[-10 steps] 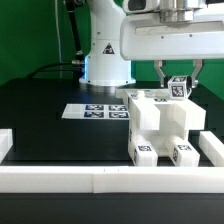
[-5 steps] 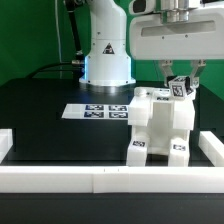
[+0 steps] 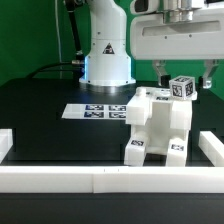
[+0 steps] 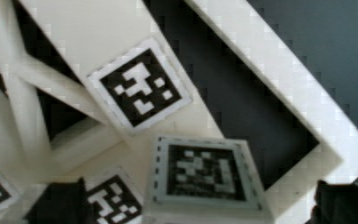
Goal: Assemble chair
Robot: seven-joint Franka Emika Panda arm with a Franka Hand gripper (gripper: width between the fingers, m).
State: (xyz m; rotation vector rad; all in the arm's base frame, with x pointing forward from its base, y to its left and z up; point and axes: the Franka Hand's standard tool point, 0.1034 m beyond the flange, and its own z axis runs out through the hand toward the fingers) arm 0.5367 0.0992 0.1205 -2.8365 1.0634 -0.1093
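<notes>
The white chair assembly (image 3: 158, 125) stands on the black table at the exterior view's right, with tags on its lower front. A small tagged white chair part (image 3: 181, 87) sits on its top right corner. My gripper (image 3: 183, 84) hangs over that part, its fingers spread on either side with gaps showing. In the wrist view the tagged part (image 4: 202, 170) lies between the two dark fingertips (image 4: 60, 200) of the open gripper (image 4: 202, 203), and neither tip touches it. White chair bars (image 4: 247, 40) run across above it.
The marker board (image 3: 95, 111) lies flat behind the chair. White border rails run along the front (image 3: 100, 181), left (image 3: 5, 142) and right (image 3: 213, 150). The robot base (image 3: 105, 60) stands at the back.
The chair assembly turned and shifted a little toward the exterior view's left. The fingers then spread apart from the small tagged part on top.
</notes>
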